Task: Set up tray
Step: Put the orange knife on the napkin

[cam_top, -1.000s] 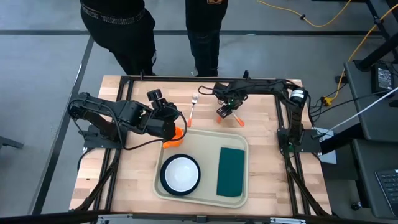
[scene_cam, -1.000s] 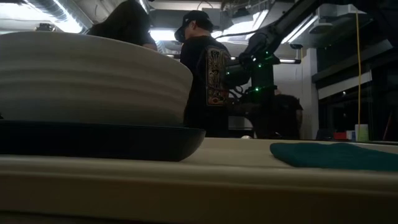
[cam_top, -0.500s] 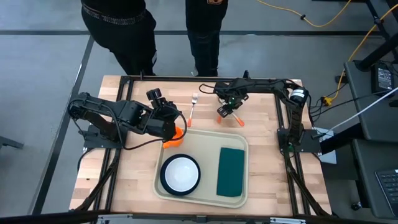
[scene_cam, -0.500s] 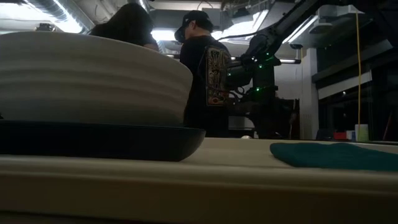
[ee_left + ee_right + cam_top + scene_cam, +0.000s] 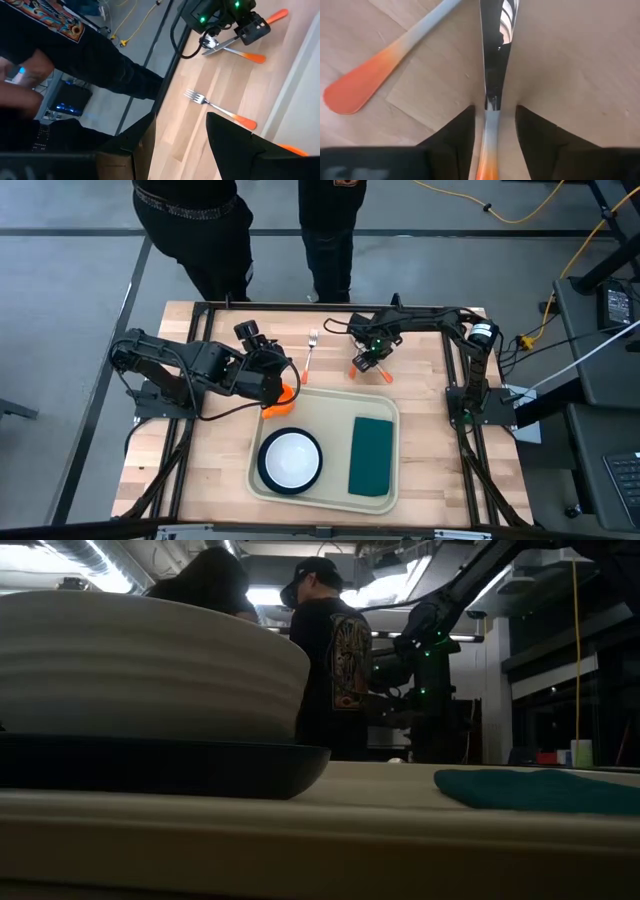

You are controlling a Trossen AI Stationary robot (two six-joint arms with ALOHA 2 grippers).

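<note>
Tray (image 5: 325, 480) lies apart from right gripper (image 5: 366, 358), jaws closing around a knife (image 5: 492, 75); left jaws spread.

Materials and surface finish

The table (image 5: 215, 460) was pale wood planking, matt with visible grain. The tray (image 5: 334, 400) looked like smooth cream plastic. The napkin (image 5: 372, 456) was dark green cloth, soft and matt. The knife (image 5: 496, 55) had a glossy, mirror-like metal blade and an orange handle.
</note>
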